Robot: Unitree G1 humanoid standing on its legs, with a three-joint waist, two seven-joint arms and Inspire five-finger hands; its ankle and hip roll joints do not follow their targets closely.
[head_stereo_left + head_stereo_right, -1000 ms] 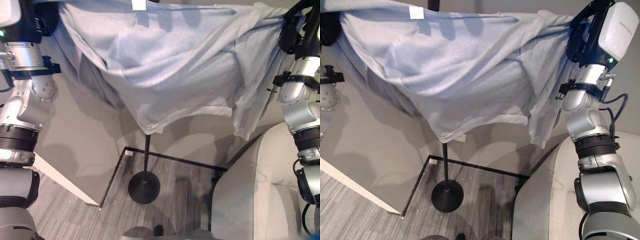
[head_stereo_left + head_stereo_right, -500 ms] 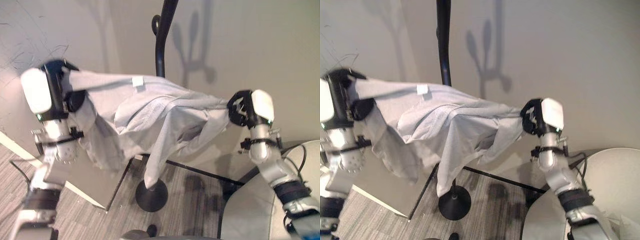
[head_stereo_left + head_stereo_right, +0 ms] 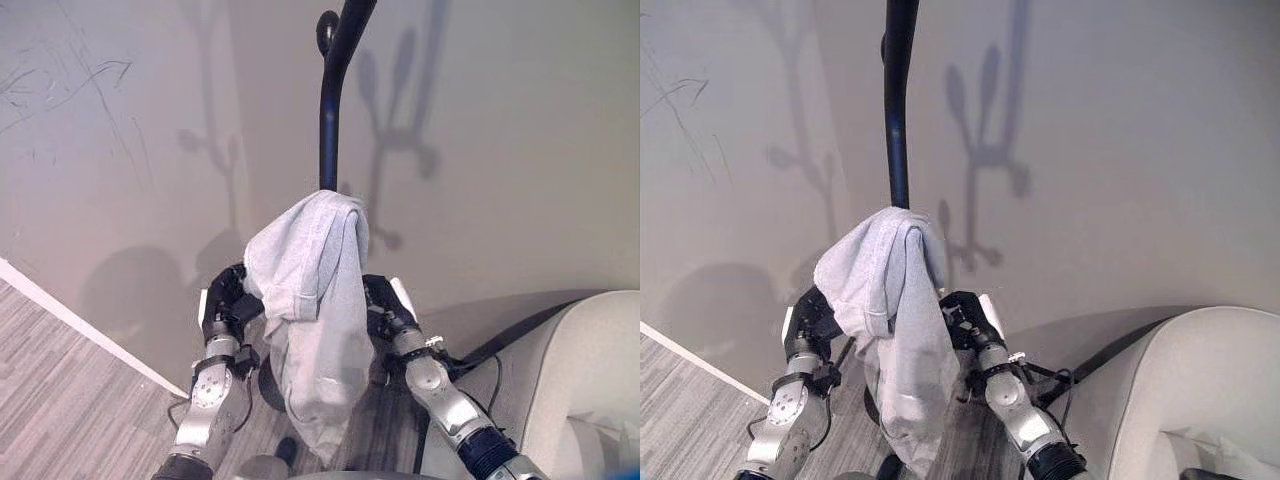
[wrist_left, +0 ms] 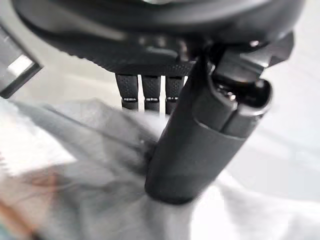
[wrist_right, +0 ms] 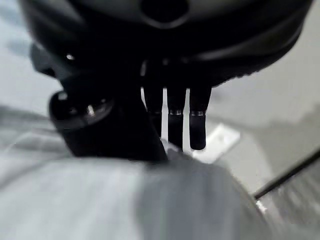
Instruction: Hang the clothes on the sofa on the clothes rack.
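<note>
Left eye view shows the soft, limp grey garment point(image 3: 305, 300) bunched over the rack pole point(image 3: 328, 130), left hand point(image 3: 225, 305) and right hand point(image 3: 382, 308) each pinching a side fold, best gripped there.

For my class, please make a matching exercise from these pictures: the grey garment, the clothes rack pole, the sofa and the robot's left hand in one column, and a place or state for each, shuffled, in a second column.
Things:
1. grey garment
2. clothes rack pole
3. sofa
4. left hand

Places or states:
A. pale, at the lower right corner of the head views
B. black, rising in front of the wall and curving at the top
C. bunched and draped, hanging down between the two hands
D. dark, against one side of the cloth, opposite the right hand

Pairs: 1-C, 2-B, 3-A, 4-D
</note>
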